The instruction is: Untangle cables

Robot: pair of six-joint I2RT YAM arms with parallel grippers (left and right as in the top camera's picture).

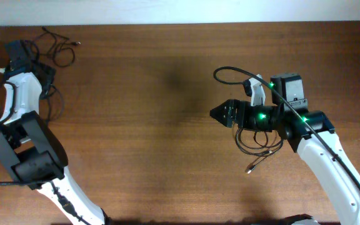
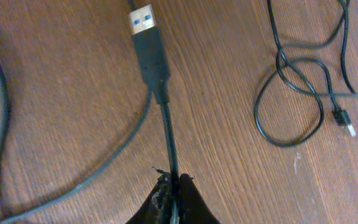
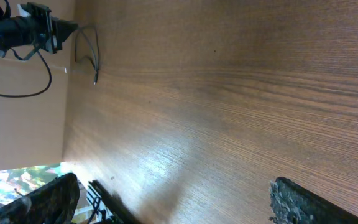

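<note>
Your left hand (image 2: 174,184) is clamped on the USB cord (image 2: 167,124), a little behind its plug (image 2: 145,28), at the far left corner of the worktop (image 2: 55,62). A second cord (image 2: 289,93) lies loose just to the right, apart from the held one. To do this step well, draw the held cord slowly away from its neighbour and keep it low. Watch the strand curving off left beside it; I cannot tell whether that is the same cord. Your right hand (image 3: 173,196) is spread apart, holding nothing, over bare wood. A coil (image 1: 261,142) lies under that arm on the near right, so I'd take it next. No brand, label or writing can be read anywhere.
</note>
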